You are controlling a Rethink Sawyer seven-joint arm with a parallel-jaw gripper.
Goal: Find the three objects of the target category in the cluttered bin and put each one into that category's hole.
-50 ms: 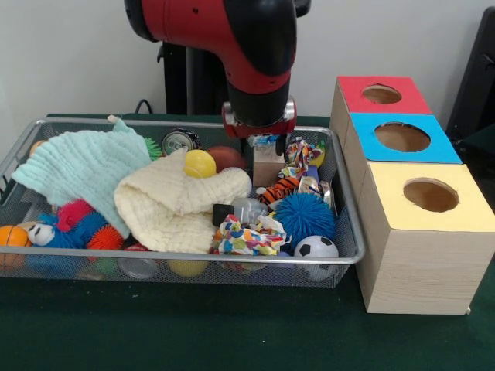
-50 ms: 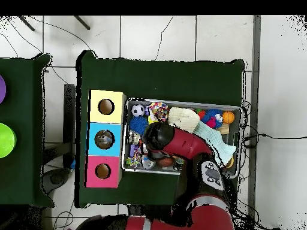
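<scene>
Three boxes stand in a row at the right of the front view, each with a round hole in its top: a red-topped box (image 1: 380,94) farthest up, a blue-topped box (image 1: 402,137) in the middle and a yellow-topped box (image 1: 430,196) lowest and nearest the frame's bottom edge. Left of them sits the wire mesh bin (image 1: 349,255), crowded to the rim. My arm (image 1: 232,39) drops in from the top centre, and my gripper (image 1: 267,144) hangs low over the bin's upper middle, right above a small tan wooden block (image 1: 267,168); my fingers are spread, but I cannot tell from either view whether they have hold of anything. Around that spot lie a yellow ball (image 1: 200,163) resting on a cream cloth (image 1: 174,205), a brown ball (image 1: 227,158) just behind it, and a tin can (image 1: 180,141) toward the upper left. A mint-green cloth (image 1: 81,166) covers the bin's left part. Lower right in the bin I see a spiky blue ball (image 1: 304,218), a small soccer ball (image 1: 316,249) and a colourful patterned cloth (image 1: 247,236). An orange ball (image 1: 11,236) sits at the far left edge. In the overhead view my arm covers the bin's middle.
</scene>
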